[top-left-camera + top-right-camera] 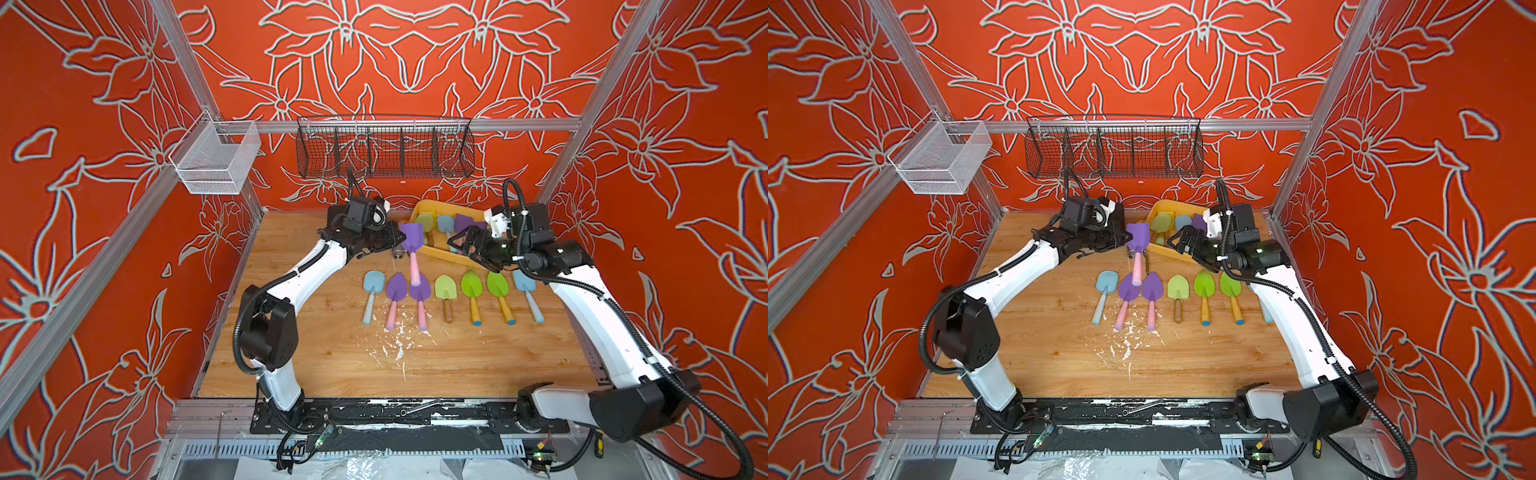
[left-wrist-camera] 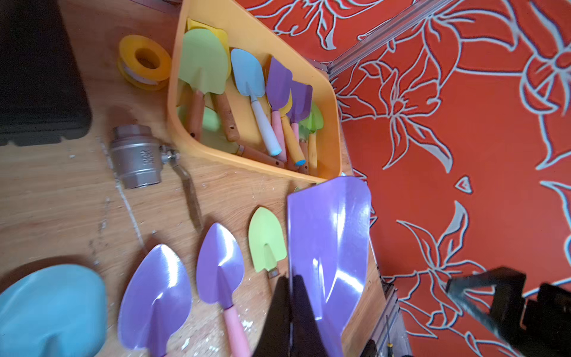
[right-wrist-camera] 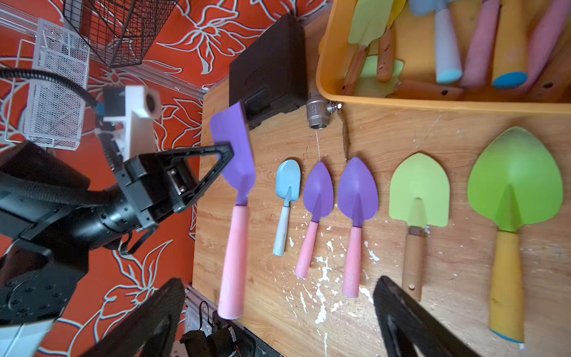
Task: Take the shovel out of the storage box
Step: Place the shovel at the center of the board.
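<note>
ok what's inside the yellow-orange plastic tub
The yellow-orange plastic tub holds piled shovels: light green blades on wooden handles, a pale blue one with a white handle, purple ones with pink handles. Lower ones are partly covered.

The storage box (image 2: 256, 31) sits at the back of the table (image 1: 332, 365). Other shovels (image 2: 247, 74) lie in it. A row of shovels (image 1: 446, 286) lies on the table in front of the box. One shovel (image 1: 411, 237) hangs in the left gripper (image 1: 400, 237), left of the box and above the row. A valve (image 2: 137, 156) stands just left of the box, with a tool case (image 3: 268, 61) behind it.
</note>
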`<state>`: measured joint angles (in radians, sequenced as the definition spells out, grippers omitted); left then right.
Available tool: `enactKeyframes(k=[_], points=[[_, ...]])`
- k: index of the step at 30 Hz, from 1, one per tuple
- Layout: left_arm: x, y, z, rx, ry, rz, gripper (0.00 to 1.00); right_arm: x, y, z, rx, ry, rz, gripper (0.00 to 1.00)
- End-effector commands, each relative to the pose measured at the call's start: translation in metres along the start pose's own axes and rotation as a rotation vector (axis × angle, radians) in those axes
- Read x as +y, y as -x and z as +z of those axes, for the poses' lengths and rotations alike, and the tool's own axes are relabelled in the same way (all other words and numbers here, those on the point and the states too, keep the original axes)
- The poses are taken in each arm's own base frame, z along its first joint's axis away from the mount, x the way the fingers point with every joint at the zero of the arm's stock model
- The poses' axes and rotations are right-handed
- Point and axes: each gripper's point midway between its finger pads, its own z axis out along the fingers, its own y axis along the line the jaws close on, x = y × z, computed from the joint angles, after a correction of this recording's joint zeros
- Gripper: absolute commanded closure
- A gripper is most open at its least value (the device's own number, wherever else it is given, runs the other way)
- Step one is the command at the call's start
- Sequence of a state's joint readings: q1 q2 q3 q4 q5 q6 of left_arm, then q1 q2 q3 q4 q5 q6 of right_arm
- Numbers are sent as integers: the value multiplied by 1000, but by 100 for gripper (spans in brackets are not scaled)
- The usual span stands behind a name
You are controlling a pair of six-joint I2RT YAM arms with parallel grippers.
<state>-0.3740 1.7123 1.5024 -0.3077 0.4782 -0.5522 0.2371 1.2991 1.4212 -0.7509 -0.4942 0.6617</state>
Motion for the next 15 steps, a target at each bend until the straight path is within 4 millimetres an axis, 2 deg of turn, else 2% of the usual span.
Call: enactKeyframes(k=[1,8,11,15], points=[[15,-10,-36,16,15,53,100,-5,2,-16,-8,-38,-47,3],[84,-44,-91,28,115,46,100,-12,4,-12,12,-42,-60,3],[111,-57,-102,39,140,18,100,-16,6,-9,17,-51,-64,3],[132,-70,-103,95,170,27,100,-20,5,-6,36,-54,-66,3]])
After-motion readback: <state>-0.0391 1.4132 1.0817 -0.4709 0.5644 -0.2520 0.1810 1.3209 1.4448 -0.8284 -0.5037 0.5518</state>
